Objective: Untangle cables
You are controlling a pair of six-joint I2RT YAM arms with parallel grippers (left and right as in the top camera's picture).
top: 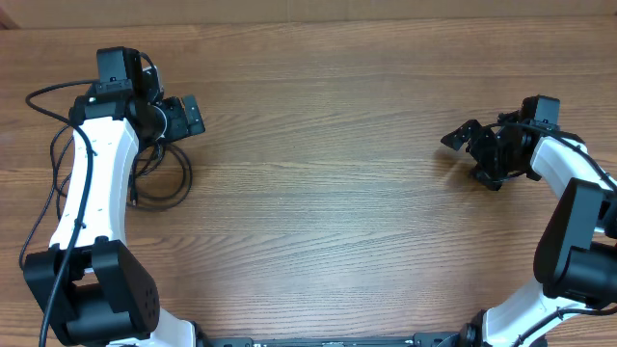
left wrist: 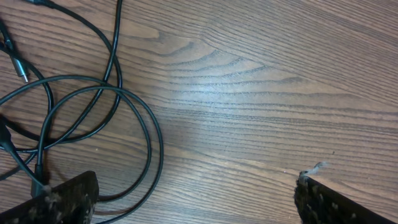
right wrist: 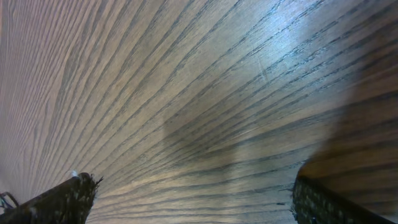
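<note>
Right claw (right wrist: 193, 199) spread wide over bare wooden table (right wrist: 199, 93)

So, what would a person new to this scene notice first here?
The tangle of thin black cables lies in loops on the wooden table, beside the open left gripper. Far across the table, the right gripper hangs open over bare wood, holding nothing.

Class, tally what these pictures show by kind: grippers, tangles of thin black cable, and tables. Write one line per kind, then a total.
Grippers: 2, the left gripper and the right gripper, both with jaws open and holding nothing
Cable tangle: 1, by the left arm; its separate cords cannot be counted
Table: 1
Total: 4
</note>
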